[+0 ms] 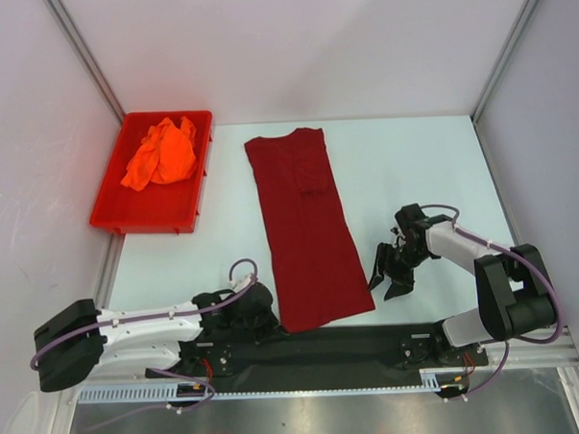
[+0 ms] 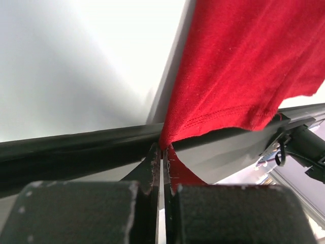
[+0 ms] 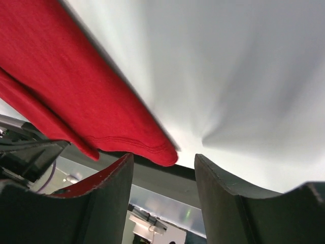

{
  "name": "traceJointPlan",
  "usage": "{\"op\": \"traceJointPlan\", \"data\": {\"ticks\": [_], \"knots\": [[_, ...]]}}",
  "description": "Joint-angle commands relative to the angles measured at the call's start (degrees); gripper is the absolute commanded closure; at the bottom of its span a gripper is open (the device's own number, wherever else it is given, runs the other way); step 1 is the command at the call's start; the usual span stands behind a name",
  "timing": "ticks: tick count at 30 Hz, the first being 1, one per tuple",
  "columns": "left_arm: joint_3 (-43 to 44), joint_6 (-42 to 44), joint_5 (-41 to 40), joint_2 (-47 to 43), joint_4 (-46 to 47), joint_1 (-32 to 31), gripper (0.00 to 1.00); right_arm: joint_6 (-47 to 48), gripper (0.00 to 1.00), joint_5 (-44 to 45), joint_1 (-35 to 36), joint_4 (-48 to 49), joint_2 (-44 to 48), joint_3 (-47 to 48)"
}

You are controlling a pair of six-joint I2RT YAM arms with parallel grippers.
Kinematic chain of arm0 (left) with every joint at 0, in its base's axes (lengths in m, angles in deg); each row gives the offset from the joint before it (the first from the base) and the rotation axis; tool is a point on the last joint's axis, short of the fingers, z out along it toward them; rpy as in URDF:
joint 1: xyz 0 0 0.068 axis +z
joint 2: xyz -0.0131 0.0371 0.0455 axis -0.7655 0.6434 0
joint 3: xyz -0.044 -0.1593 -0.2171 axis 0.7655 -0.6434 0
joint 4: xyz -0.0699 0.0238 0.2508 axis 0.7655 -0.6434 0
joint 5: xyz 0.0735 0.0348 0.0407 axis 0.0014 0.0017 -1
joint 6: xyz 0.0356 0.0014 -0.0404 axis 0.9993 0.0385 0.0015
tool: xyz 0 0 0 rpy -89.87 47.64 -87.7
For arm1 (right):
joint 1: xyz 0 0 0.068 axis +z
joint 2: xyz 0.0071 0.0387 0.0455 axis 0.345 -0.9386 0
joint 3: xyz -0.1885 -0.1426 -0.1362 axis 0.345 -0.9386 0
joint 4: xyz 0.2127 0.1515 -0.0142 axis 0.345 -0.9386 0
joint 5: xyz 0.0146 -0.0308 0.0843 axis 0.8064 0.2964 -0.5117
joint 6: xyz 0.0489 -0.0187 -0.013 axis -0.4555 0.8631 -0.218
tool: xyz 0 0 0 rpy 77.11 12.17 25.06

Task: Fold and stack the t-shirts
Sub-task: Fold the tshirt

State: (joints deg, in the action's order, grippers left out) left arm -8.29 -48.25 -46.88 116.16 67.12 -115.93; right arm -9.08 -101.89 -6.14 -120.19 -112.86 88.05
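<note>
Up top, the soft maroon t-shirt (image 1: 305,231) lies long and flat on the pale table (image 1: 412,164). The orange t-shirt (image 1: 162,153) sits crumpled in a hard red bin (image 1: 150,209). Close up, the left gripper (image 2: 162,152) pinches the maroon shirt's stitched hem tight. The right gripper (image 3: 163,161) is spread wide, holding nothing, just beside the hem corner.

Two t-shirts in play: one maroon t-shirt (image 1: 308,235), one orange t-shirt (image 1: 162,153). One red bin (image 1: 150,218). Two end effectors: left end effector (image 1: 273,322), right end effector (image 1: 389,286).
</note>
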Motion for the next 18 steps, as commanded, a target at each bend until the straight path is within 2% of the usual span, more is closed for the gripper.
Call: {"op": "traceJointPlan", "data": {"ticks": [1, 7, 11, 15, 18], "knots": [[-2.1, -2.4, -0.7, -3.5, -3.1, 0.2, 1.00, -2.3, 0.43, -1.3, 1.6, 1.1, 2.0, -1.6], [-2.1, -1.2, -0.7, -3.1, -2.6, 0.2, 0.99, -3.0, 0.44, -1.4, 5.5, 4.3, 1.3, -3.8], [1.5, 2.4, -2.6, -1.2, -4.1, 0.1, 0.65, -2.8, 0.44, -1.2, 7.5, 5.7, 1.0, -4.8], [2.5, 2.1, -4.5, -2.7, -8.0, -0.1, 0.52, -2.4, 0.44, -0.5, 8.3, 6.0, 1.4, -5.3], [0.4, 0.2, -5.3, -5.8, -7.4, -0.2, 0.46, -2.6, 0.44, -0.3, 8.6, 5.9, 1.4, -5.2]]}}
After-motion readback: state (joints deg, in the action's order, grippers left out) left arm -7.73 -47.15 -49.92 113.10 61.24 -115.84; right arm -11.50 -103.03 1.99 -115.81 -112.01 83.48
